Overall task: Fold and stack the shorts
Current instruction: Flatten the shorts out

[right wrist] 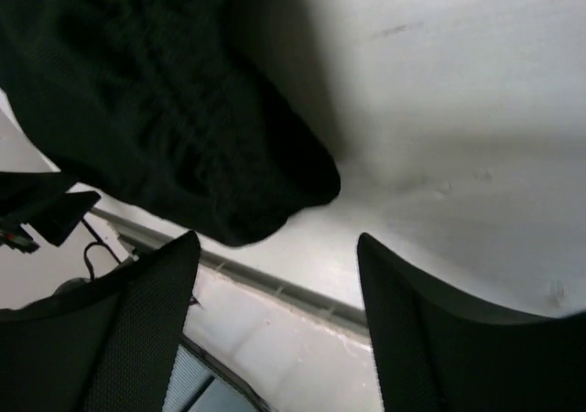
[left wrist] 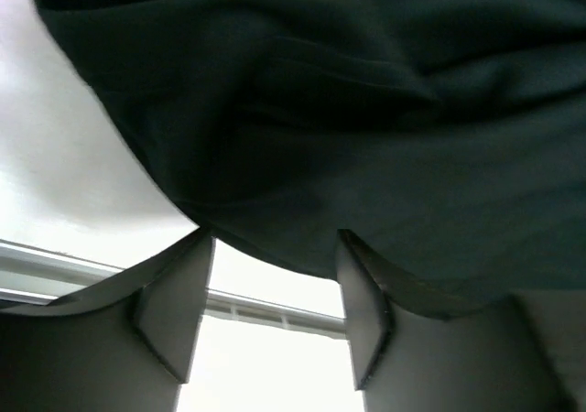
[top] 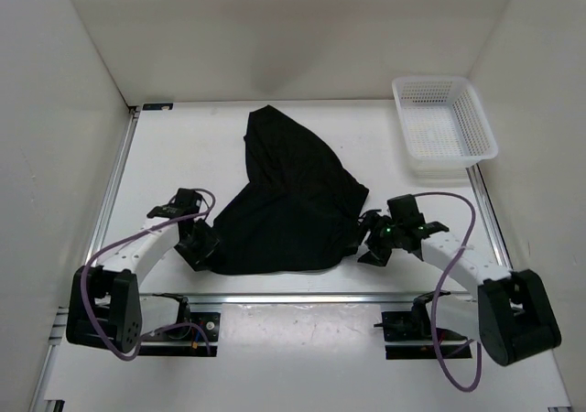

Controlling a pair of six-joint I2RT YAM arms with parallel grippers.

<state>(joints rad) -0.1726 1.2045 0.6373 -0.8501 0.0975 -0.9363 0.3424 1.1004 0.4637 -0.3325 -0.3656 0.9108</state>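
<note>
Shorts [top: 293, 201]: black, heaped on the counter [top: 183, 146], left of the basket [top: 439, 124] and nearer the arms. Whole heap and white basket seen only from the top. From the left wrist, just a cloth edge lying across the fingertips [left wrist: 174, 302]; left jaws partly apart, nothing squeezed. From the right wrist, a rumpled corner beside the right jaws, wide apart, holding nothing. Bare counter left of the basket, behind the heap; metal rail [top: 320, 295] along the near edge.

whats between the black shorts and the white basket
Nothing: only bare white table separates the shorts from the basket, which shows clearest in the top view.
</note>
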